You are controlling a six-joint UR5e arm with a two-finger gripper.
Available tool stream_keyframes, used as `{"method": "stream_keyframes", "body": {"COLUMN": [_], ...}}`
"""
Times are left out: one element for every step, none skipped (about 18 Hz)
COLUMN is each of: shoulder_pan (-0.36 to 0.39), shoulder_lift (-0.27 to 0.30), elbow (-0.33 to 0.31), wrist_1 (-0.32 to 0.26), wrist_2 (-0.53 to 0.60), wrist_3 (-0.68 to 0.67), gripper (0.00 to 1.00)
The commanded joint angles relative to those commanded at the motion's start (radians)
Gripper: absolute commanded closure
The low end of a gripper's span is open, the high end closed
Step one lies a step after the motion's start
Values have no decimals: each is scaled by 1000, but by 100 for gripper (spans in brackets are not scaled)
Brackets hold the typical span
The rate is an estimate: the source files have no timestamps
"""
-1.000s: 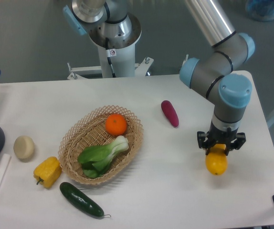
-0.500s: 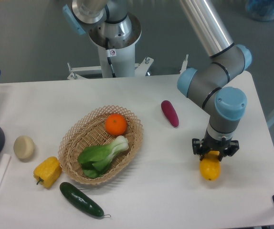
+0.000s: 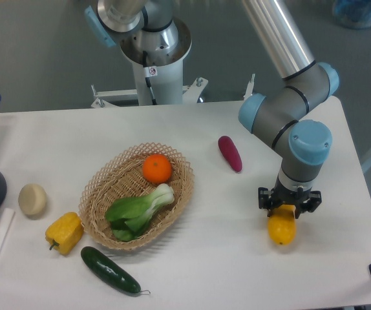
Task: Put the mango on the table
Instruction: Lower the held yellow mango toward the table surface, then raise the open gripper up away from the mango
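Since a second ago my arm has carried the mango [image 3: 282,230] left and a little nearer the front edge of the counter [image 3: 205,258]; the tool [image 3: 288,205] grips it by its upper end, right side, low over the surface. If I release before it rests, it could roll. The basket [image 3: 101,187] with orange [image 3: 157,168], the cucumber [image 3: 110,270] and purple piece [image 3: 230,153] sit well apart; nothing blocks.
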Motion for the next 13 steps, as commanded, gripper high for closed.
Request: {"method": "stream_keyframes", "body": {"shoulder_pan": [0, 2, 5, 11, 15, 18, 20, 24, 29, 40, 55, 70, 84], "shoulder_lift": [11, 21, 32, 43, 55, 64, 72, 84, 88, 92, 109, 139, 159], "elbow": [11, 21, 26, 31, 43, 64, 90, 126, 152, 169, 179, 180, 181], "wrist_1": [0, -2, 0, -2, -2, -3, -12, -27, -60, -99, -136, -170, -208], "wrist_2": [0, 2, 3, 3, 9, 34, 78, 121, 144, 149, 149, 147, 143], "wrist_3": [3, 11, 26, 50, 72, 81, 89, 115, 162, 219, 277, 340, 410], "gripper": [0, 0, 0, 0, 0, 0, 0, 0, 0, 0, 0, 0, 0]}}
